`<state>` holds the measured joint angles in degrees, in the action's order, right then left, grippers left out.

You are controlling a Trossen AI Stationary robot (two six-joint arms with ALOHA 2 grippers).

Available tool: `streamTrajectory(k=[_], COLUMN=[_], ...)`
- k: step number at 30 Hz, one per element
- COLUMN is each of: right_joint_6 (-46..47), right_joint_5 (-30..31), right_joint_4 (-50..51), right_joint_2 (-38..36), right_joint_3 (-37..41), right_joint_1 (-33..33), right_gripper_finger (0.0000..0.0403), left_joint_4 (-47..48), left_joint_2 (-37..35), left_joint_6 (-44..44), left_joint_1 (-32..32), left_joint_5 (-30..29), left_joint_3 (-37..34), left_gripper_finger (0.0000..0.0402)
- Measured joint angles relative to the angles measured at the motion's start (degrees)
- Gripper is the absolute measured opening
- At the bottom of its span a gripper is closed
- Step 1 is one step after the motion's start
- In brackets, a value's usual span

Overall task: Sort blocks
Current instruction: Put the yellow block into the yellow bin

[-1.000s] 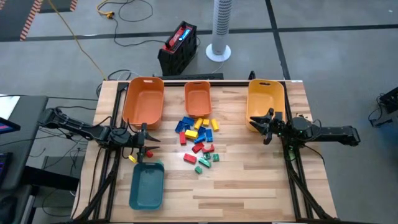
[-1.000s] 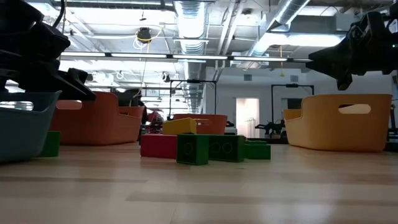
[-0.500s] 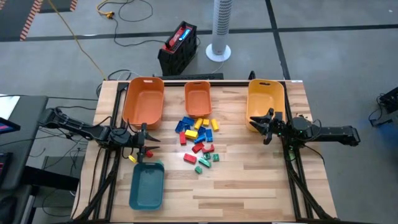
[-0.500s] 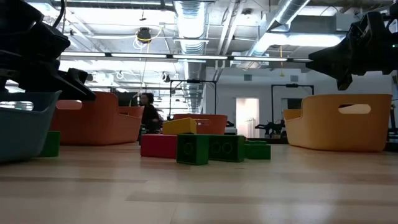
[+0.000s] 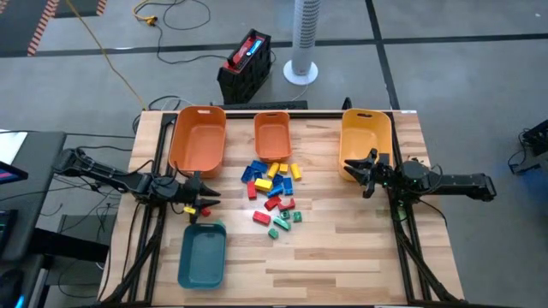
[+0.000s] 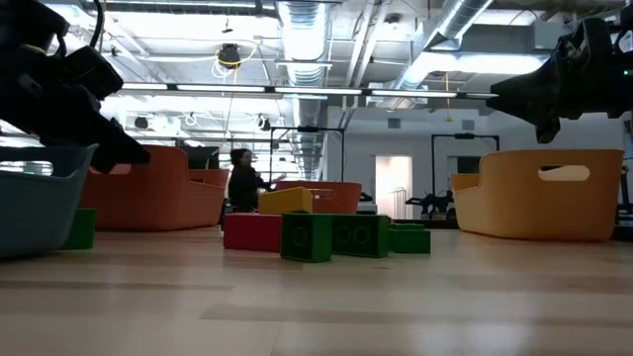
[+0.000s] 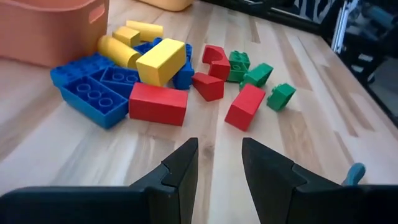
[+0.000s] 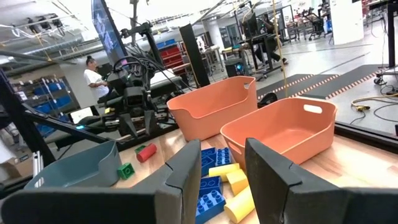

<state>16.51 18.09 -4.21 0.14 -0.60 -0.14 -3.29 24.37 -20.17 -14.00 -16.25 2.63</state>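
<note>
Your left gripper [image 5: 203, 204] hangs over the table's left side, just past the teal bin [image 5: 202, 257] and a little short of the big orange bin [image 5: 197, 139]; in the left wrist view its fingers [image 7: 179, 171] stand slightly apart with bare wood showing in the gap, nothing held and nothing touched. Your right gripper [image 5: 366, 171] hovers at the near edge of the yellow bin [image 5: 366, 135] on the right side; in the right wrist view its fingers [image 8: 184, 175] are also a little apart with nothing between them. The blocks [image 5: 272, 194] lie in a loose pile mid-table, just in front of the small orange bin [image 5: 272, 135]: blue and yellow ones nearer that bin, red and green ones on the near side. In the right wrist view a green block [image 8: 126, 170] and a red block [image 8: 147, 152] sit apart from the pile, beside the teal bin, below your left gripper. A person [image 6: 241, 186] stands in the room behind the table
</note>
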Motion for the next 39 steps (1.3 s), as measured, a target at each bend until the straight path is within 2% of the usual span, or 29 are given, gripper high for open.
streamTrajectory(k=[5, 9, 14, 20, 24, 29, 33, 39], right_joint_6=[1.6, -4.5, -10.5, -11.0, -14.1, -14.5, -14.6, -13.1], right_joint_5=[-0.6, -2.5, -2.6, -2.0, -1.2, -1.1, -1.1, -1.9], right_joint_4=[0.6, 1.5, 0.9, -2.3, -3.8, -3.4, -2.9, 0.3], right_joint_2=[0.0, 0.3, 7.2, 27.4, 44.1, 62.8, 75.3, 89.8], right_joint_3=[0.0, -1.0, -7.1, -15.4, -22.7, -32.0, -39.8, -53.1], right_joint_1=[0.0, 0.9, 4.0, 6.7, 6.5, 4.7, 3.5, 4.3], right_gripper_finger=[0.0138, 0.0138, 0.0138, 0.0138, 0.0138, 0.0146, 0.018, 0.0265], left_joint_4=[0.0, 0.0, -4.9, -8.0, -4.6, 0.4, 3.1, 4.4], left_joint_2=[0.0, 0.0, 0.0, 0.0, 0.0, 0.0, 0.0, 0.0], left_joint_6=[-0.6, -0.4, 1.2, 7.9, 11.4, 10.1, 8.6, 6.7], left_joint_1=[0.0, 0.0, 0.6, 0.8, 0.7, 0.6, 0.6, 0.5], left_joint_5=[0.0, -0.1, -3.1, -3.1, -3.1, -3.2, -3.5, -3.6], left_joint_3=[0.0, 0.0, 0.0, 2.0, 4.9, 8.6, 10.6, 11.3], left_gripper_finger=[0.0119, 0.0119, 0.0119, 0.0119, 0.0119, 0.0119, 0.0119, 0.0119])
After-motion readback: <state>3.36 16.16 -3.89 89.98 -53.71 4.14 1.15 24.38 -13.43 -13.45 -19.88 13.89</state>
